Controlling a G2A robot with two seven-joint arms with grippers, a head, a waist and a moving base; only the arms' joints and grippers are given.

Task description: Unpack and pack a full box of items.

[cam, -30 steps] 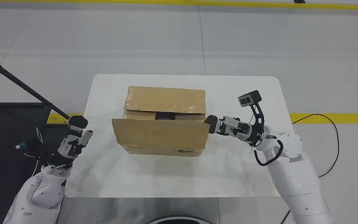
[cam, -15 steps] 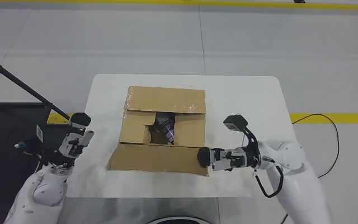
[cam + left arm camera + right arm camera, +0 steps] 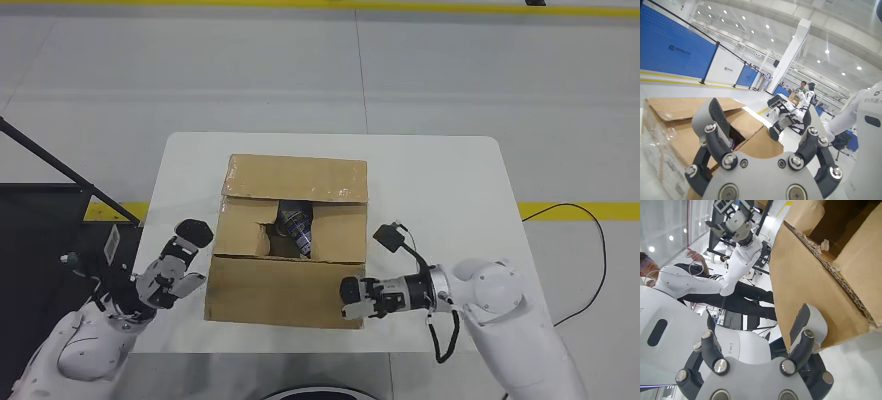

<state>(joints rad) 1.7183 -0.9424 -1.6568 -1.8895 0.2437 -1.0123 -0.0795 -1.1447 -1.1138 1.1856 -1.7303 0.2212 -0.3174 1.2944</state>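
The cardboard box sits mid-way on the white table, with its near flap folded outward. The right gripper is spread wide at that flap's right corner. The left gripper, also wide and holding nothing, hangs just beside the box's left side. Grey floor all round, a yellow line, and blue wall panels.

With both arms bent inward, the left gripper holds its fingers wide apart, and the right gripper seems likewise spread.
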